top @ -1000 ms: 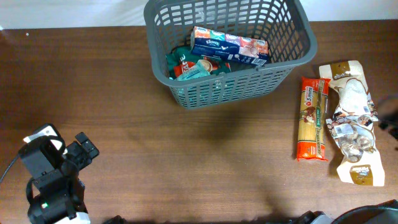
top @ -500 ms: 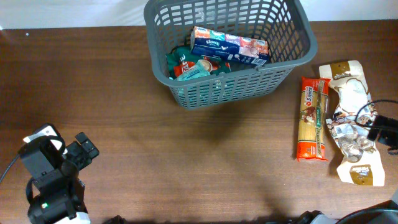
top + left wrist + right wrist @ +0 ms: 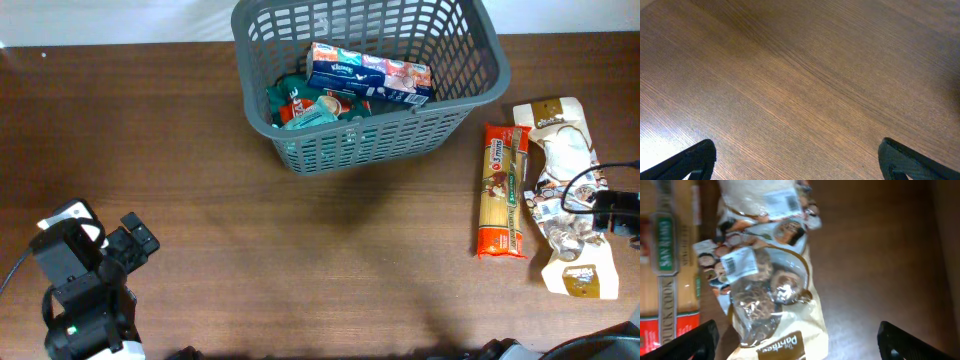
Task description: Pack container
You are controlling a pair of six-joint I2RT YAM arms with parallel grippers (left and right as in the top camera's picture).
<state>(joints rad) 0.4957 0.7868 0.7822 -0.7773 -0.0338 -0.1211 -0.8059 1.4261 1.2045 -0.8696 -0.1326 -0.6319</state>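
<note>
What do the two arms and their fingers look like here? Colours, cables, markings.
Left arm: black housing, white panels, small green light, black cable. Right arm: black, with a thin black cable loop. Left fingers and right fingers: plain matte black, no visible markings.

On my feed the desk (image 3: 250, 230) fills nearly everything: dark brown wood with a fine grain running parallel to its far edge. Past that far edge I see a pale white strip (image 3: 120, 20); wall or floor, I cannot tell. The light is soft and even, with a bright sheen on the desk surface in the left wrist view.
</note>
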